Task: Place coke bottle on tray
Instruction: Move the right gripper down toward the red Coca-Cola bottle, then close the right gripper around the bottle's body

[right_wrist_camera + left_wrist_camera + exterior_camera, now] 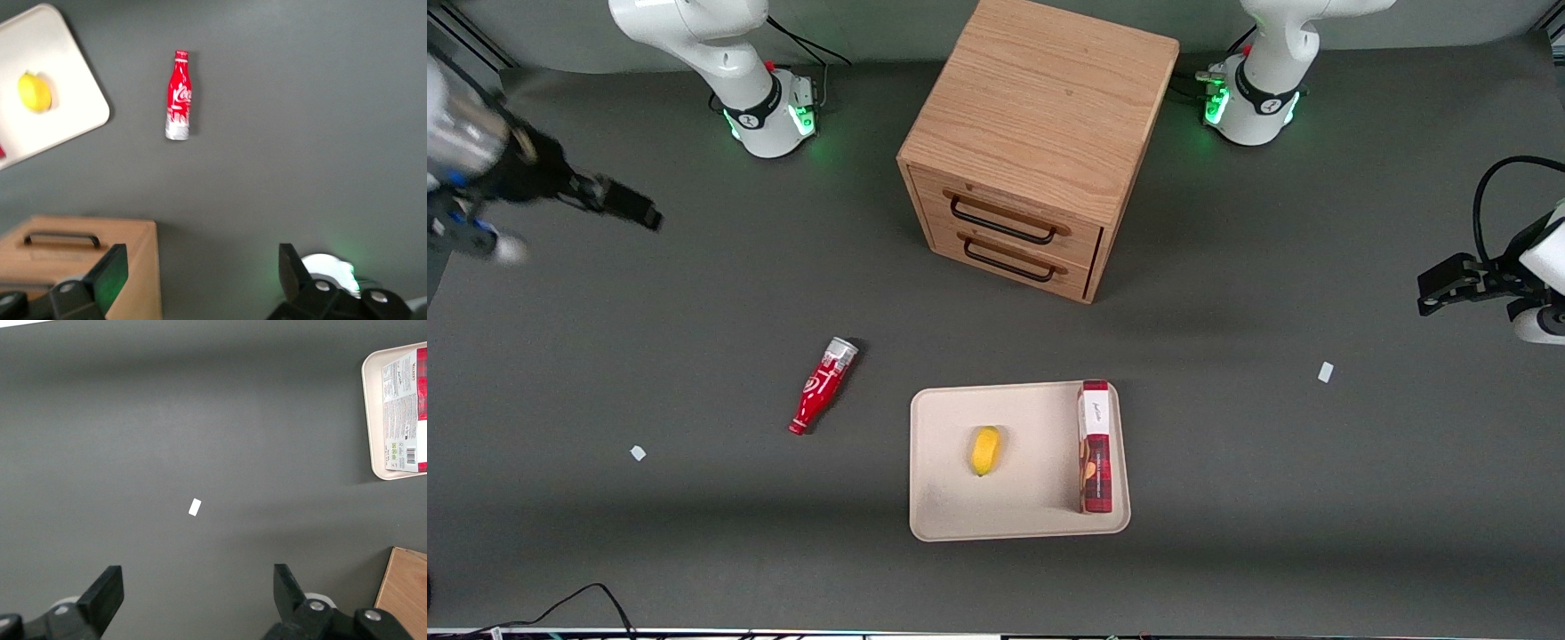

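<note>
OK, I see the coke bottle point(823, 386) lying flat on the grey matte table point(1227, 498), slim red body w/ white lettering, silver end toward the wooden drawer cabinet point(1040, 142), narrow neck toward the front cam. It sits just beside the tray point(943, 498), not touching. Tray: beige, flat, rounded corners, low rim; carries a yellow lemon point(985, 450) near its middle and a dark-red box point(1095, 447) along the edge toward the parked arm's end. Nothing lies btw bottle and tray. Two small white scraps point(638, 453) on the table. Gripper point(200, 280) is up in the air at the working arm's end, well apart from the bottle, fingers spread, holding nothing.
</note>
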Available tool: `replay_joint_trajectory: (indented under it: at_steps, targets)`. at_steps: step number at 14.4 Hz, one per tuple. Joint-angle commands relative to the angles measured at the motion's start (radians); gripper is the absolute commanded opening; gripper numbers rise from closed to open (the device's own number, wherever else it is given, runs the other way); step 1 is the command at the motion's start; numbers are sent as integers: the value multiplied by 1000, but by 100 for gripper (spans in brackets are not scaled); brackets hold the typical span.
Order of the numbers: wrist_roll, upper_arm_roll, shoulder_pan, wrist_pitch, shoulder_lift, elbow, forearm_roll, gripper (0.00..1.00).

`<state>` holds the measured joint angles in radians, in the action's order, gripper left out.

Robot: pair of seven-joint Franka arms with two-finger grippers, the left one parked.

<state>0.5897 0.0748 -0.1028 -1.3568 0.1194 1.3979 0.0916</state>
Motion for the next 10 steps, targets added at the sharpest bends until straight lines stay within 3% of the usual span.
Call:
replay_joint_trajectory:
  at_steps: [1,5,8,10]
  targets:
    - [168,38,-14,-112,161,4,19,100]
    - [306,88,-18,-474,327,186,-2,100]
    - [355,88,-28,-683,431,272,-102,100]
    - [360,88,-26,-796,471,320,-134,100]
